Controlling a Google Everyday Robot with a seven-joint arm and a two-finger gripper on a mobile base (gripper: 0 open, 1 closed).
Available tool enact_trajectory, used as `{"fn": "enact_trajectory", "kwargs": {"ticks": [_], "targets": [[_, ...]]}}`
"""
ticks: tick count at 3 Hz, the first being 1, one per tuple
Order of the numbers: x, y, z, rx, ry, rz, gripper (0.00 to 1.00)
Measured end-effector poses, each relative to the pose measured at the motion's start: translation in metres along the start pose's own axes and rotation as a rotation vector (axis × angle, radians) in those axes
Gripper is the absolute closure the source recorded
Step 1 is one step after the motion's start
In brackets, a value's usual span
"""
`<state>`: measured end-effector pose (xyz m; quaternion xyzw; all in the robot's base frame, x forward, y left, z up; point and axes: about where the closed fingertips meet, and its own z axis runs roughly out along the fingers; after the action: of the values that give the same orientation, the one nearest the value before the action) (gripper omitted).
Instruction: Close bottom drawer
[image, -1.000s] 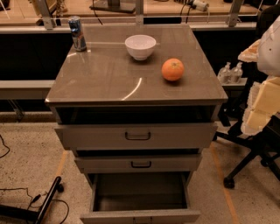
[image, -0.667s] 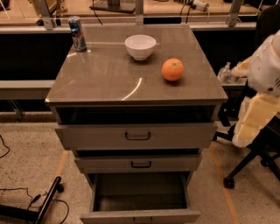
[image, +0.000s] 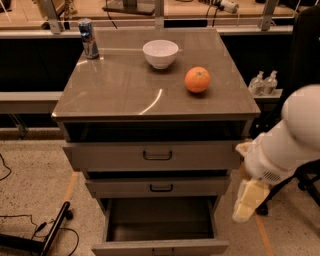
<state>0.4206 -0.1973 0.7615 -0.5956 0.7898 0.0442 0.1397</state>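
Observation:
The bottom drawer (image: 160, 246) of the grey-beige cabinet is pulled far out. Its deep empty box is open to view and its low front panel sits at the frame's lower edge. My white arm (image: 292, 140) comes in from the right. My gripper (image: 246, 204), the cream-coloured end of the arm, hangs just right of the cabinet. It is level with the middle drawer (image: 160, 186) and the bottom drawer's box, a little apart from the side. It holds nothing that I can see.
The top drawer (image: 157, 155) and middle drawer stand slightly out. On the cabinet top (image: 115, 90) are a can (image: 89, 31), a white bowl (image: 160, 53) and an orange (image: 197, 80). Two bottles (image: 264, 82) and a chair base (image: 306, 181) are right; a black pole and cables (image: 50, 234) lie left.
My arm has swung down and left, from beside the cabinet top to beside the lower drawers. The drawers and the things on top have not moved.

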Motion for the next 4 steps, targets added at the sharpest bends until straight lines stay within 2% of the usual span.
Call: {"fn": "enact_trajectory", "kwargs": {"ticks": [1, 2, 3, 4], "targets": [[0.008, 0.014, 0.043, -0.025, -0.005, 0.001, 0.00], [0.008, 0.013, 0.040, -0.019, -0.004, 0.001, 0.00], [0.005, 0.011, 0.058, -0.057, 0.000, -0.014, 0.00], [0.014, 0.000, 0.124, -0.124, 0.008, -0.019, 0.00]]}}
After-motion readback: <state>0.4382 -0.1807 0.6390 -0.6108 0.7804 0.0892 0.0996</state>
